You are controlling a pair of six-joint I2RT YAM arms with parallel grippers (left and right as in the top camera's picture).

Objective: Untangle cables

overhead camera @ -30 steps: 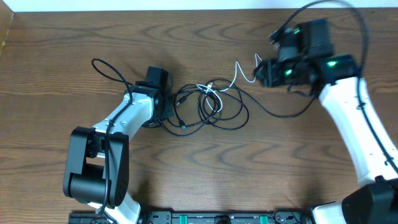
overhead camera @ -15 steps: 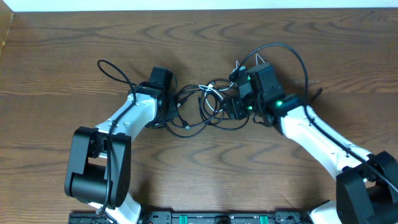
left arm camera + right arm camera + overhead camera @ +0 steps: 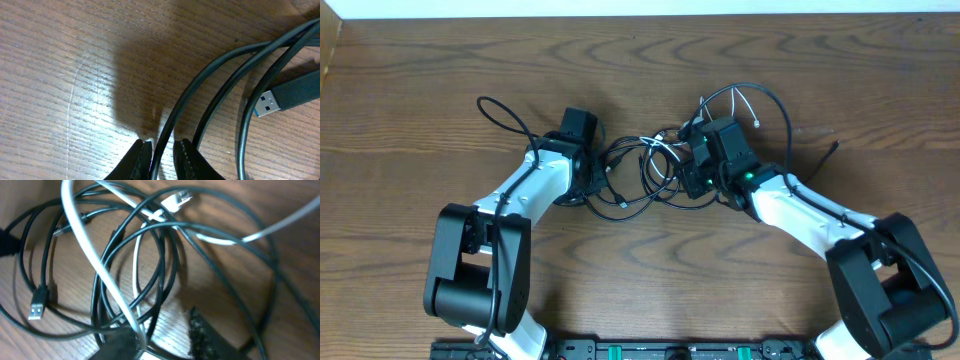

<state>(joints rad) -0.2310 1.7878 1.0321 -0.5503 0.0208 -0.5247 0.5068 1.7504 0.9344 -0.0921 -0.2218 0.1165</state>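
Observation:
The cables [image 3: 650,172] lie as a tangle of black loops with one white cord [image 3: 742,93] in the middle of the table. My left gripper [image 3: 593,188] is at the tangle's left edge. In the left wrist view its jaws [image 3: 162,151] stand slightly apart, and a black cable [image 3: 200,95] runs loosely between them beside a blue-tipped USB plug [image 3: 267,102]. My right gripper [image 3: 690,180] is low over the tangle's right side, open [image 3: 165,341]. The white cord [image 3: 90,255] and black strands pass between its fingers [image 3: 207,335].
A black loop [image 3: 500,110] trails to the far left behind the left arm. Another black strand ends near the right [image 3: 830,150]. A USB plug [image 3: 36,307] lies at the tangle's left. The table's far edge [image 3: 620,15] meets a white wall.
My right arm swung in from the far right down onto the tangle, and its jaws narrowed. My left jaws eased apart round the black cable.

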